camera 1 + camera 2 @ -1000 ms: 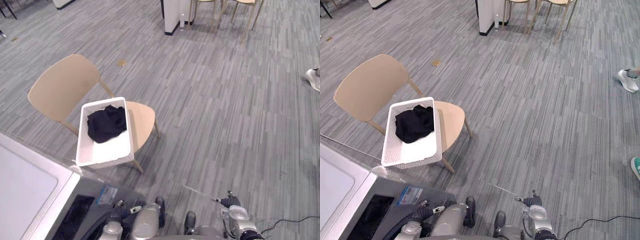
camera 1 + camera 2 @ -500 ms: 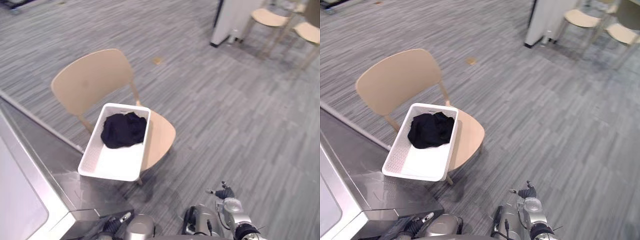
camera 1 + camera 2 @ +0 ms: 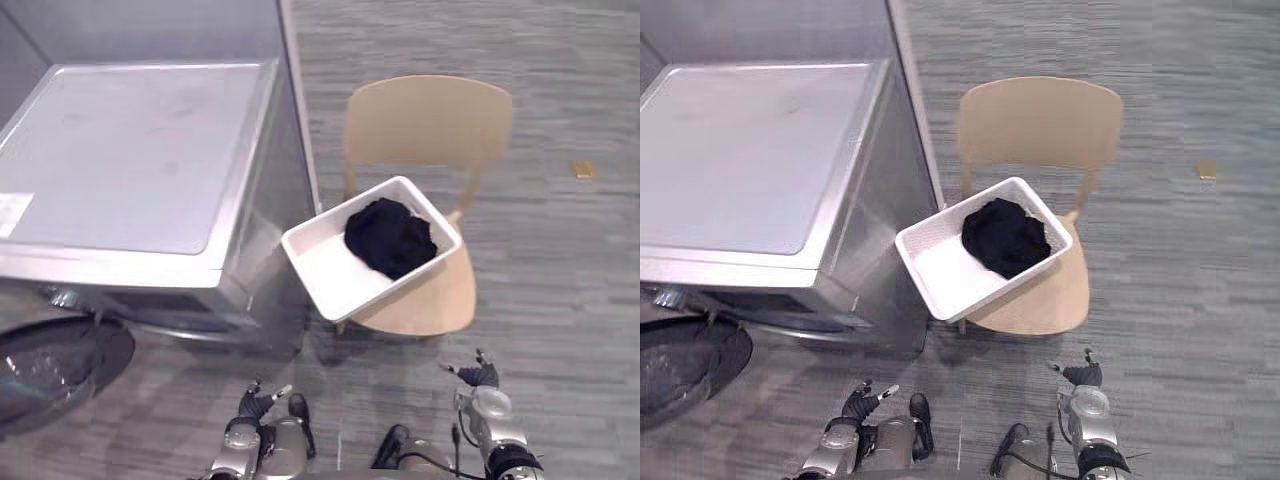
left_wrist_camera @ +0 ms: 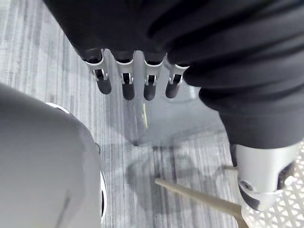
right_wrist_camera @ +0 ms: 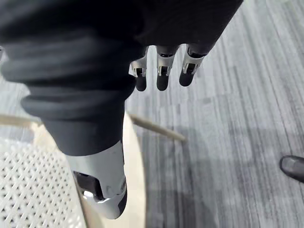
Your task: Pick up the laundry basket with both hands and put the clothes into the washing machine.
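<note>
Grey carpet floor (image 3: 560, 300), washer (image 3: 130, 160) on left, chair (image 3: 425, 120) right beside it. Basket (image 3: 330, 275) sat skewed on seat, one end hanging over seat edge toward washer. Black clothes (image 3: 390, 237) bunched in end nearer backrest. Left hand (image 4: 126, 85) and right hand (image 5: 161, 76) hung low, fingers straight, empty, well apart from basket. Basket looked light, stiffish plastic. I'd grab rim on both long sides; load's off-centre, might tip.

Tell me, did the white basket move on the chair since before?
No. The laundry basket lies on the chair seat as before, one end hanging over the side toward the washing machine, black clothes inside. The camera swung round, not the basket.
</note>
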Tool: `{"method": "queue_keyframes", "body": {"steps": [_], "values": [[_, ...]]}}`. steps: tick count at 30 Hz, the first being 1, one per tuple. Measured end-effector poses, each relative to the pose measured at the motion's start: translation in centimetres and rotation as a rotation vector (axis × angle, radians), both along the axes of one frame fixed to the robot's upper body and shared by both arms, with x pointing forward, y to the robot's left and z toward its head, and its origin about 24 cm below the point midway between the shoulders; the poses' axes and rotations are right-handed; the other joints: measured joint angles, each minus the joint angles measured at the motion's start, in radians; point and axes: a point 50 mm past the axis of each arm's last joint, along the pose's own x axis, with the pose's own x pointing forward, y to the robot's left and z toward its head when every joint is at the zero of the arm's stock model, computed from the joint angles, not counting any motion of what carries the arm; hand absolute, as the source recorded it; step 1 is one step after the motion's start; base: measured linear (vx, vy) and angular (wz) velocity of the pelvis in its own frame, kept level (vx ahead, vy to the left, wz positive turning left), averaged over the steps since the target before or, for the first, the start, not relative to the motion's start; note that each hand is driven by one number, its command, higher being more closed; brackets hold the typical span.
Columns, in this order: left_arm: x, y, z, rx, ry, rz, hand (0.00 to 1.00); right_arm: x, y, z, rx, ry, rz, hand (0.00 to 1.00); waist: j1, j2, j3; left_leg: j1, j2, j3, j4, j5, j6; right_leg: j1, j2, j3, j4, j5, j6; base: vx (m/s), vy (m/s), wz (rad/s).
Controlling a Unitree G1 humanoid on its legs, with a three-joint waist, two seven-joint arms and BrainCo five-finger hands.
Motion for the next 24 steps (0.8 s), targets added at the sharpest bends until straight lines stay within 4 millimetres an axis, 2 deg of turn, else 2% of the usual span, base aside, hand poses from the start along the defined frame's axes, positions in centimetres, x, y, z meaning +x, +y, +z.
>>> {"method": "queue_keyframes", "body": {"steps": [1,3,5,6,7,8,9,10,12,13,14,15,16,17,20,22,24], "values": [[-0.1,0.3,0.0,0.013,0.006,-0.014,0.00,0.0,0.1,0.0,0.000,-0.001,-0.001,0.00,0.001,-0.008,-0.005,0.007,-0.018,-0.006,-0.012,0.004,0.005,0.019,-0.004,0.003,-0.039,0.025,0.009,0.03,0.133,0.18],[-0.2,0.8,0.0,0.026,0.011,-0.014,0.00,0.3,0.0,0.4,-0.010,-0.021,0.002,0.00,-0.001,-0.013,-0.008,0.014,-0.032,-0.006,-0.013,0.001,0.009,0.029,-0.013,0.019,-0.049,0.034,0.014,0.01,0.155,0.05],[-0.4,1.4,-0.1,0.042,0.019,-0.010,0.00,0.9,-0.1,1.2,-0.034,-0.059,0.012,0.00,-0.003,-0.015,-0.007,0.015,-0.045,-0.002,0.008,-0.028,0.030,0.021,-0.036,0.029,-0.009,0.029,0.021,-0.02,0.145,-0.07],[-0.6,1.7,-0.1,0.044,0.022,0.008,0.00,1.5,-0.2,2.0,-0.054,-0.094,0.024,0.00,-0.004,-0.014,-0.007,0.011,-0.045,0.000,0.022,-0.063,0.035,-0.021,-0.062,0.060,0.085,0.021,0.032,-0.07,0.135,-0.16],[-1.0,2.0,-0.2,0.052,0.035,0.011,0.00,1.9,-0.2,2.8,-0.081,-0.130,0.042,0.00,-0.015,-0.013,-0.007,0.020,-0.047,0.001,0.022,-0.069,0.039,-0.073,-0.084,0.115,0.218,0.024,0.026,-0.08,0.132,-0.08],[-1.2,2.4,-0.2,0.061,0.042,0.011,0.00,2.1,-0.2,3.2,-0.095,-0.149,0.051,0.00,-0.023,-0.017,-0.005,0.030,-0.051,-0.007,0.022,-0.069,0.040,-0.094,-0.090,0.150,0.276,0.032,0.013,-0.03,0.131,0.22],[-1.6,3.2,-0.3,0.083,0.054,0.011,0.00,2.8,0.1,4.3,-0.124,-0.196,0.074,0.00,-0.041,-0.024,0.000,0.054,-0.052,-0.030,0.018,-0.069,0.041,-0.144,-0.080,0.240,0.374,0.051,-0.022,0.04,0.072,0.33],[-2.0,3.2,-0.4,0.084,0.064,0.013,0.00,3.2,0.3,4.9,-0.142,-0.225,0.087,0.00,-0.053,-0.028,0.000,0.060,-0.050,-0.043,0.016,-0.070,0.041,-0.151,-0.062,0.288,0.386,0.032,-0.022,0.05,0.035,0.40],[-2.9,3.9,-0.5,0.102,0.092,0.026,0.00,4.3,-0.2,7.6,-0.228,-0.334,0.118,0.00,-0.060,-0.032,-0.002,0.055,-0.042,-0.082,0.015,-0.069,0.041,-0.166,-0.005,0.386,0.294,-0.027,0.004,0.05,-0.088,0.41],[-3.0,3.8,-0.6,0.100,0.095,0.026,0.00,4.5,-0.4,8.2,-0.252,-0.355,0.125,0.00,-0.060,-0.032,-0.002,0.052,-0.042,-0.096,0.015,-0.069,0.040,-0.166,0.007,0.393,0.256,-0.027,0.005,0.08,-0.154,0.59],[-3.0,3.9,-0.6,0.108,0.095,0.019,0.00,4.7,-1.0,9.2,-0.289,-0.392,0.134,0.00,-0.060,-0.036,-0.004,0.043,-0.045,-0.122,0.019,-0.063,0.029,-0.161,0.029,0.416,0.152,-0.017,0.007,0.09,-0.162,0.77],[-3.0,4.5,-0.5,0.128,0.098,0.007,0.00,4.9,-1.3,9.8,-0.317,-0.414,0.145,0.00,-0.061,-0.065,-0.018,0.026,-0.063,-0.149,0.031,-0.063,0.013,-0.154,0.029,0.434,0.063,0.052,0.015,0.11,-0.181,0.89],[-2.9,4.3,-0.5,0.123,0.102,0.005,0.00,5.1,-1.7,10.1,-0.338,-0.417,0.152,0.00,-0.066,-0.048,-0.013,0.015,-0.057,-0.178,0.048,-0.064,0.001,-0.142,0.030,0.416,0.072,0.055,0.020,0.14,-0.173,0.71],[-3.0,3.9,-0.6,0.113,0.098,-0.004,0.00,5.4,-2.0,10.6,-0.368,-0.423,0.176,0.00,-0.057,-0.027,-0.023,0.009,-0.041,-0.186,0.050,-0.057,-0.008,-0.147,0.046,0.401,0.075,0.044,0.008,0.15,-0.168,0.34],[-3.4,3.4,-0.8,0.103,0.108,-0.010,0.00,7.6,-1.0,12.6,-0.425,-0.471,0.306,0.00,-0.057,0.007,-0.025,-0.012,-0.015,-0.218,0.036,-0.046,-0.033,-0.149,0.080,0.366,0.064,0.043,0.000,0.13,-0.149,0.22],[-3.0,3.3,-0.7,0.102,0.097,-0.013,0.00,8.8,-0.9,13.5,-0.481,-0.469,0.382,0.00,-0.057,0.015,-0.021,-0.039,-0.007,-0.249,0.036,-0.036,-0.047,-0.152,0.090,0.332,0.054,0.045,-0.004,0.09,-0.113,0.45],[-2.2,3.2,-0.5,0.100,0.072,-0.020,0.00,11.2,-1.4,15.0,-0.565,-0.444,0.472,0.00,-0.054,0.023,0.003,-0.084,-0.005,-0.294,0.037,-0.022,-0.057,-0.172,0.092,0.289,0.056,0.052,-0.014,0.04,-0.076,0.59]]}}
